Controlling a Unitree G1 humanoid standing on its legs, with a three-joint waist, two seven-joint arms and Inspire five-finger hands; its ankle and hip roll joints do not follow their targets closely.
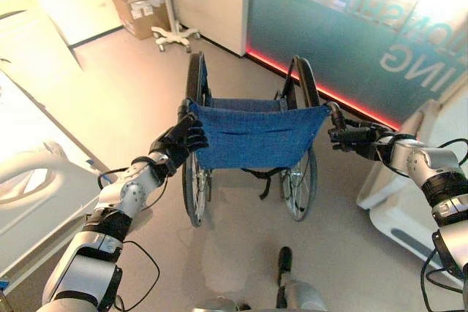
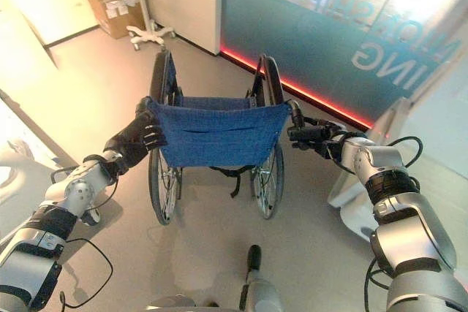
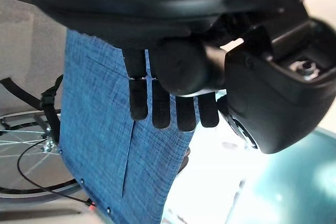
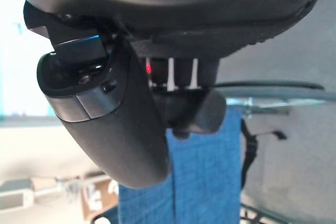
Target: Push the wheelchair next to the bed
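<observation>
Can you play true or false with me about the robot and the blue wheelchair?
1. Both hands are at the wheelchair's push handles. True: the left hand is curled round the left handle, and the right hand is curled round the right handle.
2. Someone is sitting in the wheelchair. False: nobody is in it; its blue fabric back faces the robot.
3. A cardboard box stands on the floor far ahead by the wall. True.
4. The bed is on the robot's right. False: it is on the robot's left.
5. A red strip of light runs along the bottom of the glass wall. True.
</observation>
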